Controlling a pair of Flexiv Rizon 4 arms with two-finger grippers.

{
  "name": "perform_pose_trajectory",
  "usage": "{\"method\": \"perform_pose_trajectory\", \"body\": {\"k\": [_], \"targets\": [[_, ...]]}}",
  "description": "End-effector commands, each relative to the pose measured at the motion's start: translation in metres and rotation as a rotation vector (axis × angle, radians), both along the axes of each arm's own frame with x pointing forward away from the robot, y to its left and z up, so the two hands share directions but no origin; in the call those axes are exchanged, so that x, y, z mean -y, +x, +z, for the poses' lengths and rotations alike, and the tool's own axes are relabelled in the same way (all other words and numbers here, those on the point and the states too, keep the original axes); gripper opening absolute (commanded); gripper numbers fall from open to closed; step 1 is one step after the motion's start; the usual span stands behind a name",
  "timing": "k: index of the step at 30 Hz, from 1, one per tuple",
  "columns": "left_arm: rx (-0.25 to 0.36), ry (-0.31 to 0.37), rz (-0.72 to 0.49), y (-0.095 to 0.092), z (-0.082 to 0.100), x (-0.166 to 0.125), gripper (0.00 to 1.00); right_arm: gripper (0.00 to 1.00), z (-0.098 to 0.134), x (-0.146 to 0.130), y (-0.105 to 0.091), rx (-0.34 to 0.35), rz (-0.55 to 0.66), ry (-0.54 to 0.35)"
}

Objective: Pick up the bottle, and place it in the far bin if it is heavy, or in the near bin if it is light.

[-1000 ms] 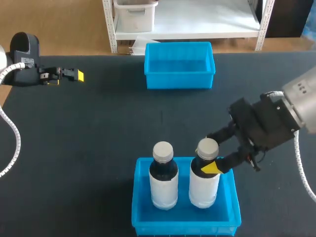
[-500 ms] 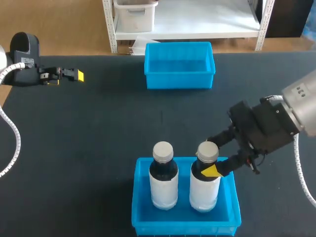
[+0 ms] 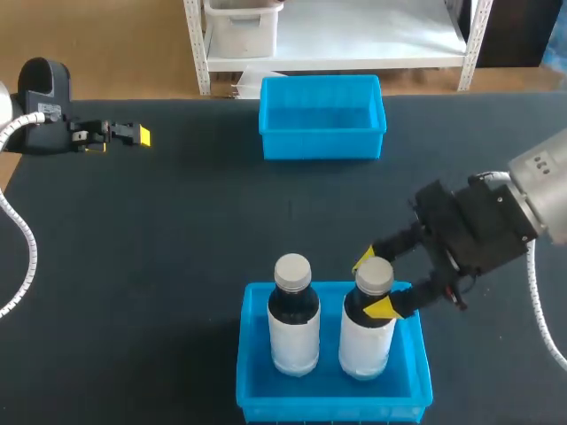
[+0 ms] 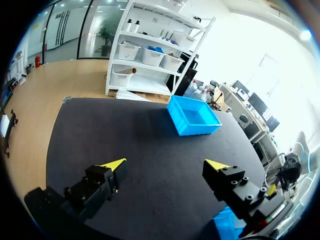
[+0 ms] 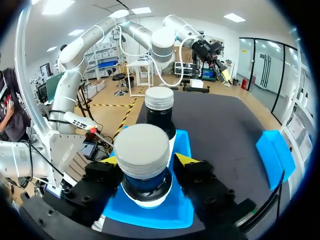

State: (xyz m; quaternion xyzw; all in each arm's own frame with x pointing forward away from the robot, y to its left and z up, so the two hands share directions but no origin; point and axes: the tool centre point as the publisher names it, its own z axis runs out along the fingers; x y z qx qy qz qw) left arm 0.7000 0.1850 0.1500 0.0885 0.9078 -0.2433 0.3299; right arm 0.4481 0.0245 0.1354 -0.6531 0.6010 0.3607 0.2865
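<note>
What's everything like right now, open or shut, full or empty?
Far bin, empty.
Near bin, holds both bottles.
Right bottle, capped, upright.
Left bottle, capped, upright beside it.
Right gripper, jaws open around Right bottle's neck.
Left gripper, jaws open, empty.

A round plastic bottle with a grey cap (image 3: 366,332), dark neck and white label is standing up straight between the spread fingers of the right gripper (image 3: 371,283), inside the blue plastic near bin (image 3: 332,409). A second bottle (image 3: 293,323) just like it is standing just beside it. The blue plastic far bin (image 3: 322,144) is sitting well apart from the gripper.
</note>
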Motion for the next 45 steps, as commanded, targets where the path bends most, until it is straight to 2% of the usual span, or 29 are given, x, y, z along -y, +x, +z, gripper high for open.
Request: {"method": "perform_pose_trajectory", "body": {"k": [1, 7, 14, 21, 26, 32, 38, 45], "targets": [[0.000, 0.000, 0.000, 0.000, 0.000, 0.000, 1.00, 1.00, 0.001, 0.001, 0.000, 0.000, -0.002, -0.004], [0.000, 0.000, 0.000, 0.000, 0.000, 0.000, 1.00, 1.00, 0.004, 0.009, 0.002, -0.002, -0.013, -0.021], [0.000, 0.000, 0.000, 0.000, 0.000, 0.000, 1.00, 1.00, 0.011, 0.044, 0.016, 0.006, -0.052, -0.091], [0.000, 0.000, 0.000, 0.000, 0.000, 0.000, 1.00, 1.00, 0.026, 0.090, 0.048, 0.000, -0.071, -0.133], [0.000, 0.000, 0.000, 0.000, 0.000, 0.000, 1.00, 1.00, 0.036, 0.109, 0.081, -0.024, -0.158, -0.139], [0.000, 0.000, 0.000, 0.000, 0.000, 0.000, 1.00, 1.00, 0.043, 0.114, 0.120, -0.049, -0.258, -0.154], [0.000, 0.000, 0.000, 0.000, 0.000, 0.000, 1.00, 1.00, 0.047, 0.107, 0.148, -0.059, -0.322, -0.190], [0.000, 0.000, 0.000, 0.000, 0.000, 0.000, 1.00, 1.00, 0.048, 0.105, 0.152, -0.063, -0.333, -0.202]]}}
